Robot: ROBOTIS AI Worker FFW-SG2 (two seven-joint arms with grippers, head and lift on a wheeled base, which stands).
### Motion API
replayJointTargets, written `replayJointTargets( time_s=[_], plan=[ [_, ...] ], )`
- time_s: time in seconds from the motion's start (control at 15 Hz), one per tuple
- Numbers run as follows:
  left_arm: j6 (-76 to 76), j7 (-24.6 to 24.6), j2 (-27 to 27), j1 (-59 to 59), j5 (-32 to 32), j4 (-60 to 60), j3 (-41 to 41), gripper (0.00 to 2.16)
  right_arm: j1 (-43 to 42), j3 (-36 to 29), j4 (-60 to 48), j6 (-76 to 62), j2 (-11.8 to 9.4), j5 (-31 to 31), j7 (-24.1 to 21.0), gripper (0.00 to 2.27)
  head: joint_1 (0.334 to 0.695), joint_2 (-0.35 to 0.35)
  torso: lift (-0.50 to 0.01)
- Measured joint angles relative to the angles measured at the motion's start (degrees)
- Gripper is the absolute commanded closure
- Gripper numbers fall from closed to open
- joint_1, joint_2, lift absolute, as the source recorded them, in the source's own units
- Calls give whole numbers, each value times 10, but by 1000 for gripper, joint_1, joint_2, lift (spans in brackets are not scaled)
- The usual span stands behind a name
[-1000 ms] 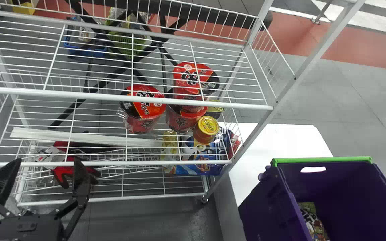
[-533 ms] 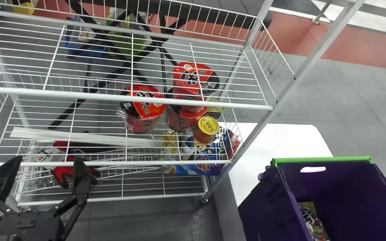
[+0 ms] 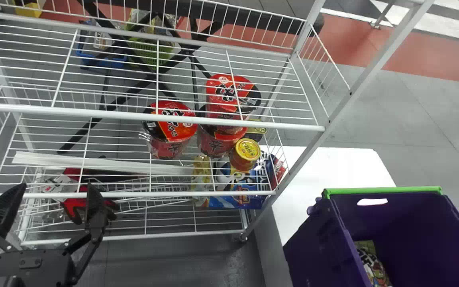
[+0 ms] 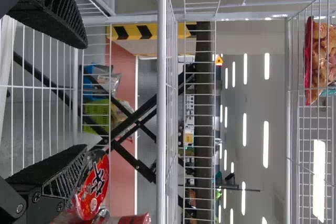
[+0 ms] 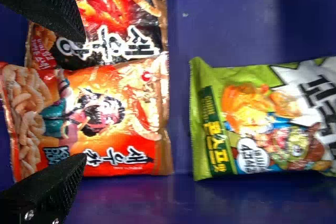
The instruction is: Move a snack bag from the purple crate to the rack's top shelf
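At the head view's lower left my left gripper (image 3: 56,189) stands open in front of the white wire rack (image 3: 146,116). The left wrist view has the same gripper (image 4: 85,95) with nothing between its fingers; farther right there, a reddish snack bag (image 4: 321,59) lies on a high wire shelf. The purple crate (image 3: 313,247) is at the lower right, with part of a green snack bag (image 3: 375,265) inside. In the right wrist view my right gripper (image 5: 82,99) is open over an orange snack bag (image 5: 100,114), a black-and-red one (image 5: 113,35) and the green bag (image 5: 257,124).
Red noodle cups (image 3: 171,127) and a yellow-lidded can (image 3: 245,153) stand on the rack's lower level, above blue packages (image 3: 237,199) and red gloves (image 3: 74,203). A white table (image 3: 333,167) is beside the crate, right of the rack's post (image 3: 333,119).
My left gripper has shifted very slightly toward the rack, up in the head view, and stays open. The rack and the crate stand as before.
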Motion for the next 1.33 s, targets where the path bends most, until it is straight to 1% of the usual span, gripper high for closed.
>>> replayJointTargets(
  time_s=[0.47, 0.8, 1.07, 1.33],
  plan=[
    [-7, 1, 1, -6, 6, 6, 1, 154, 12, 27, 32, -1, 2, 35, -25, 43, 695, -350, -457],
    [-13, 0, 1, -8, 9, 8, 3, 154, 17, 47, 50, 9, 5, 67, -86, 43, 695, -350, -457],
    [-13, 0, 1, -9, 9, 9, 3, 154, 17, 60, 58, 11, 11, 67, -125, 33, 695, -350, -457],
    [-13, 0, 2, -12, 10, 15, 4, 154, 16, 58, 58, 32, 18, 51, -159, 26, 695, -350, -456]
  ],
)
